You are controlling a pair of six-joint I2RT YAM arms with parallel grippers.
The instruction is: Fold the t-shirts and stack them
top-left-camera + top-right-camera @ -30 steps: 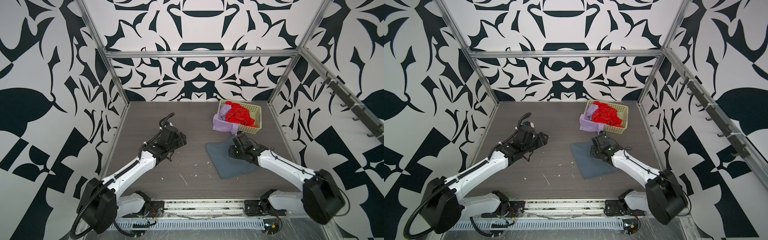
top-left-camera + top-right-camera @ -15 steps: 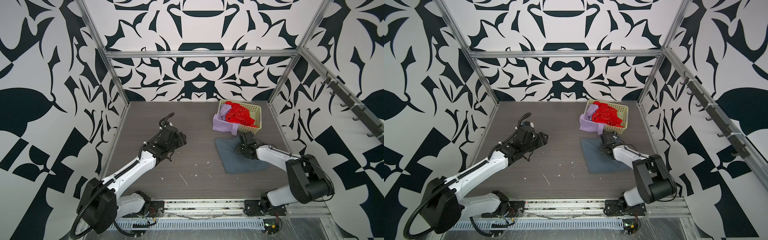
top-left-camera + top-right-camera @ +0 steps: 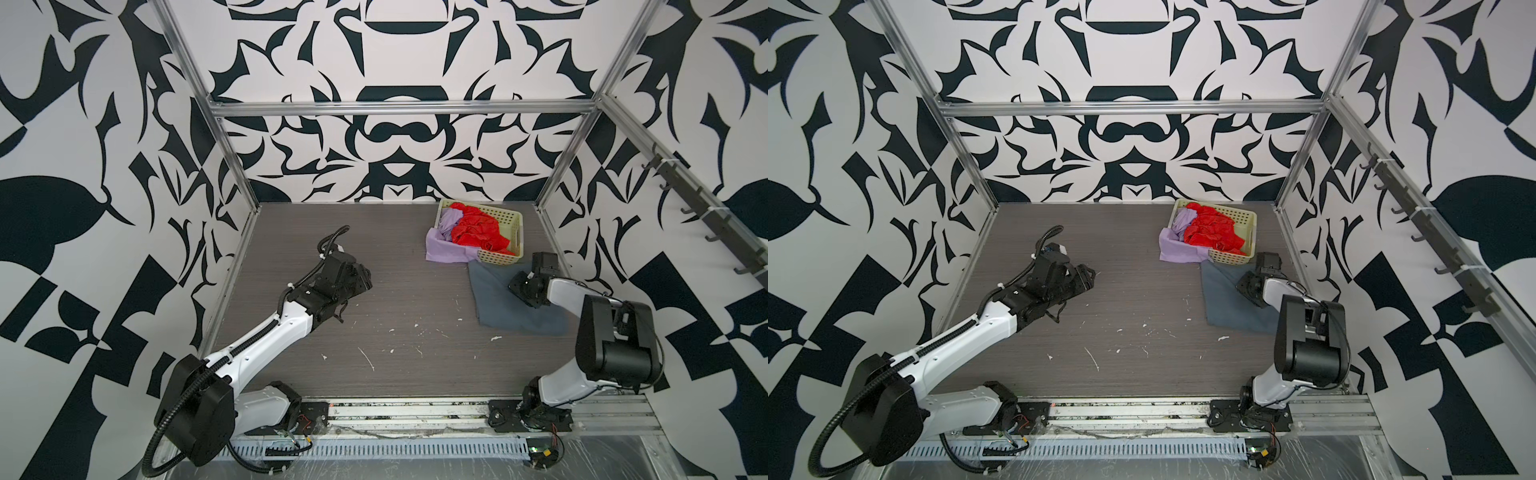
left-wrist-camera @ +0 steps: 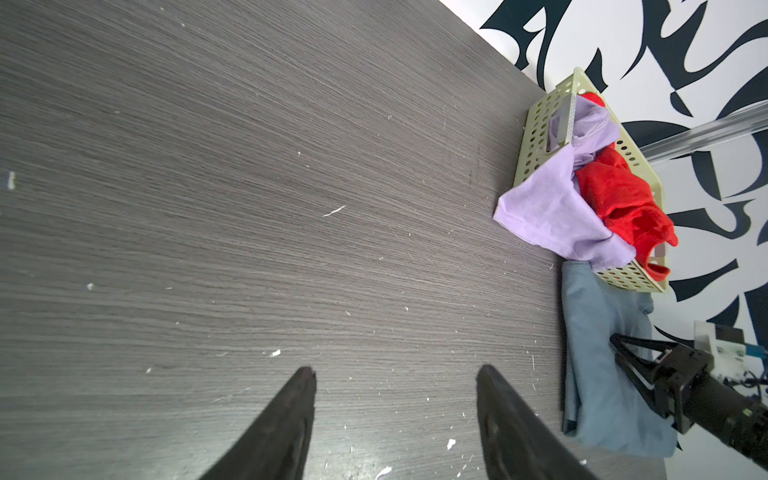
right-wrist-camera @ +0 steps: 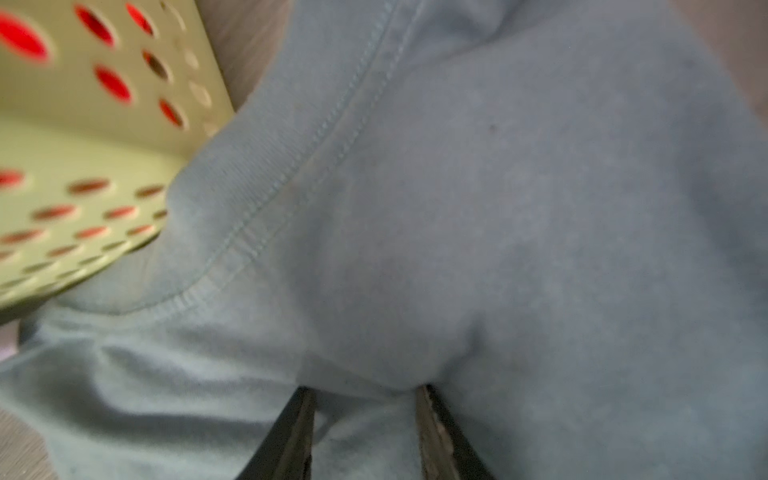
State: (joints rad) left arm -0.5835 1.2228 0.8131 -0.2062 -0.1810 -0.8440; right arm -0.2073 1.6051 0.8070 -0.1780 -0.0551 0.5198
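Note:
The slate blue-grey t-shirt (image 3: 498, 303) (image 3: 1225, 303) lies flat on the table's right side, its far corner against the basket. My right gripper (image 3: 515, 286) (image 3: 1241, 284) (image 5: 365, 390) rests low on it, with a bunched fold of the blue-grey cloth (image 5: 540, 208) pinched between its fingers. The red t-shirt (image 3: 473, 232) (image 4: 615, 195) is crumpled in the basket. The lilac t-shirt (image 3: 444, 249) (image 4: 548, 216) hangs over the basket's near-left corner onto the table. My left gripper (image 3: 365, 278) (image 3: 1090, 276) (image 4: 395, 372) hovers open over bare table at the left, holding nothing.
The cream perforated basket (image 3: 515, 232) (image 3: 1246, 232) (image 5: 83, 145) stands at the back right by the wall. White specks (image 3: 368, 359) dot the dark wood-grain table (image 3: 395, 291). Metal frame posts and patterned walls close in the table on three sides.
My right gripper has pulled back to the right, dragging the blue-grey t-shirt from the middle toward the right wall and the basket. The left arm has not moved.

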